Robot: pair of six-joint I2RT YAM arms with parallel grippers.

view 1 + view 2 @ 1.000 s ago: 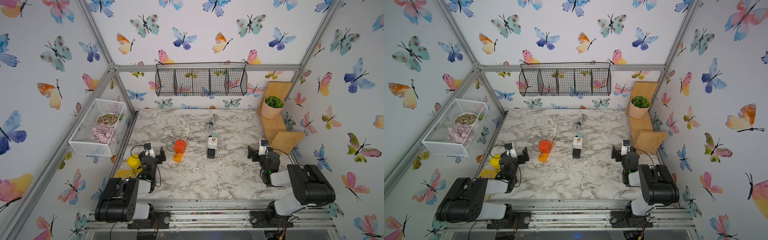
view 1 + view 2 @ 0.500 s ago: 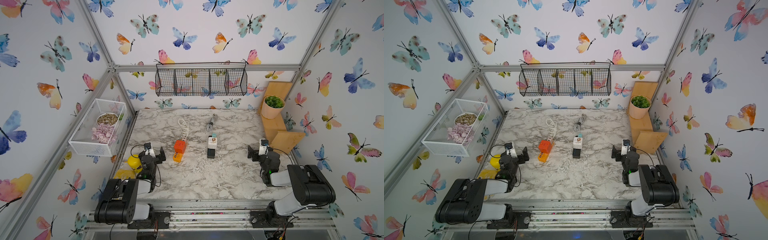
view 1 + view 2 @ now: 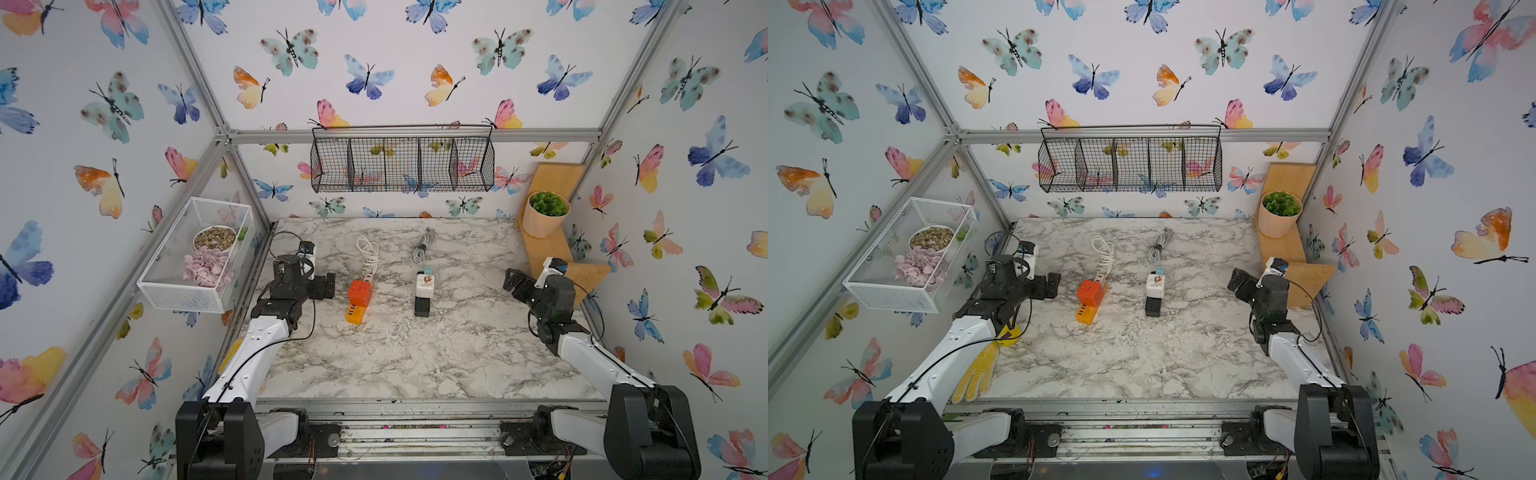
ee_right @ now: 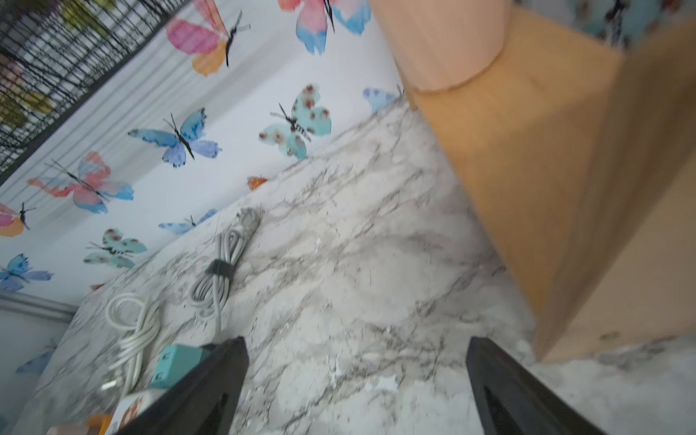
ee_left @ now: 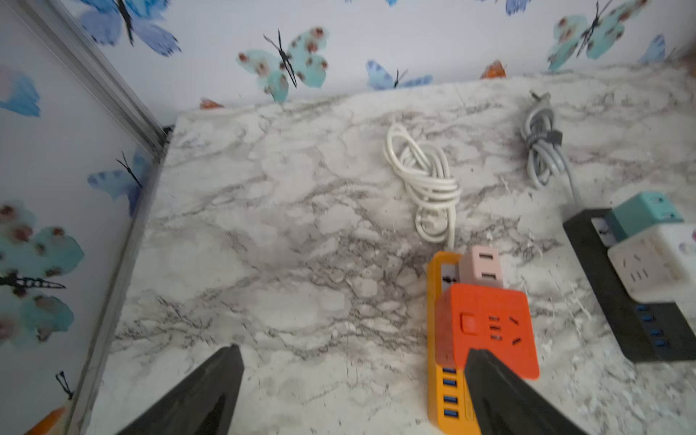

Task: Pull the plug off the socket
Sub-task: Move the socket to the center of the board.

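Hovering with left hand [image 5: 352, 376] released, empty, just beside orange plug [image 5: 487, 327], seated in yellow socket strip [image 5: 448, 391] on desk [image 3: 415, 353]; probably lining up grab. Parked with right hand [image 4: 356, 361] released, empty, near wooden shelf [image 4: 546, 169], out of way.

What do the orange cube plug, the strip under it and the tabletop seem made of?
Orange cube plug: moulded plastic, matte, with crisp socket slots and a button. Yellow-orange strip: likely the same smooth plastic, blue ports set in. Tabletop: marble look, grey veins on white; stone or printed laminate cannot be told.
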